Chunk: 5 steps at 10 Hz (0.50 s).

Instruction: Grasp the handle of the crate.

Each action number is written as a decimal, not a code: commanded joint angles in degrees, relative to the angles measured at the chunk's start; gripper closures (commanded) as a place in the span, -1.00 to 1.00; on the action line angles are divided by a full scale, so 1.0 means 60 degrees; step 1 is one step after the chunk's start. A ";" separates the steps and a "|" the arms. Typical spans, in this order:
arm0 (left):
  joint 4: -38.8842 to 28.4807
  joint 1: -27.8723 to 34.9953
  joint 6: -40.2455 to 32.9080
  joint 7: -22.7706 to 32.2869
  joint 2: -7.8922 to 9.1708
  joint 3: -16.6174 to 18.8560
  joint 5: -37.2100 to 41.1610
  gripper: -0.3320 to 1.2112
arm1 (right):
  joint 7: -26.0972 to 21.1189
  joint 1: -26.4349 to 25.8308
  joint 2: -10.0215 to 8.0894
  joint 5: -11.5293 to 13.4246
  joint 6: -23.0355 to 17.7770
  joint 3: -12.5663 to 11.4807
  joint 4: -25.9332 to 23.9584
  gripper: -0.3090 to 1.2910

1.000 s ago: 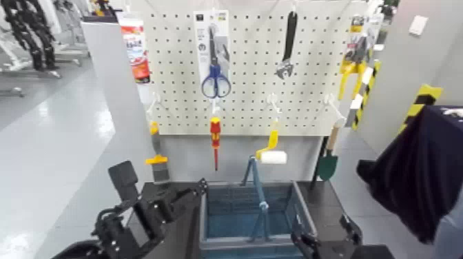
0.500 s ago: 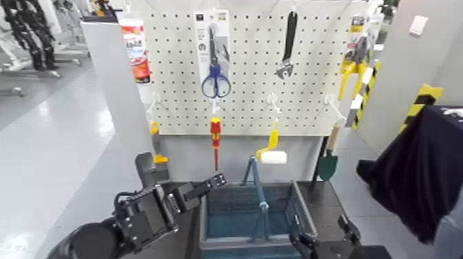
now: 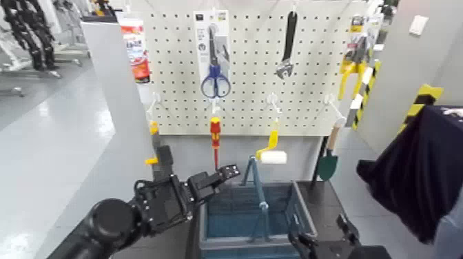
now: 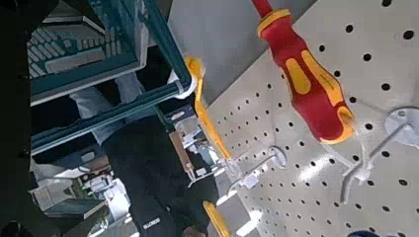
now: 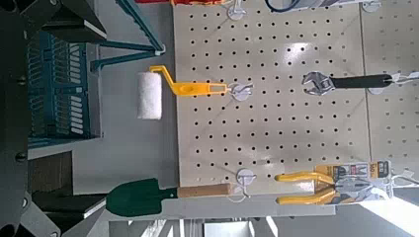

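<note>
Handle up, left gripper open and empty beside it.

Head view: the crate (image 3: 234, 242) stands near the desk's (image 3: 324, 196) far edge, its handle (image 3: 258, 184) arched above between the near and far rims. The left gripper (image 3: 232, 170), jaws wide, is over the crate's far-left corner, apart from the bar; the right gripper (image 3: 320, 231), spread and empty, waits by the near-right corner. Left wrist view: the thin bar ends in a white tip (image 4: 184, 87); it looks stiff, smooth, perhaps slippery. Grasp mid-bar, square across; the crate seems light but may swing. Right wrist view: the bar is clear of the roller (image 5: 149, 96).
</note>
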 commanded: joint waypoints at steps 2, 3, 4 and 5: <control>0.0984 -0.0632 0.0318 -0.0223 -0.0163 -0.0539 0.0944 -0.44 | 0.0000 -0.0041 0.0000 -0.0067 -0.0136 0.0057 0.0076 -0.44; 0.1189 -0.0735 0.0406 -0.0253 -0.0207 -0.0671 0.1339 -0.44 | 0.0000 -0.0041 0.0000 -0.0081 -0.0150 0.0071 0.0106 -0.44; 0.1395 -0.0837 0.0435 -0.0326 -0.0251 -0.0817 0.1588 -0.44 | 0.0000 -0.0056 -0.0015 -0.0096 -0.0165 0.0086 0.0106 -0.44; 0.1585 -0.0925 0.0523 -0.0326 -0.0280 -0.0934 0.1852 -0.44 | 0.0000 -0.0071 -0.0015 -0.0096 -0.0180 0.0101 0.0120 -0.44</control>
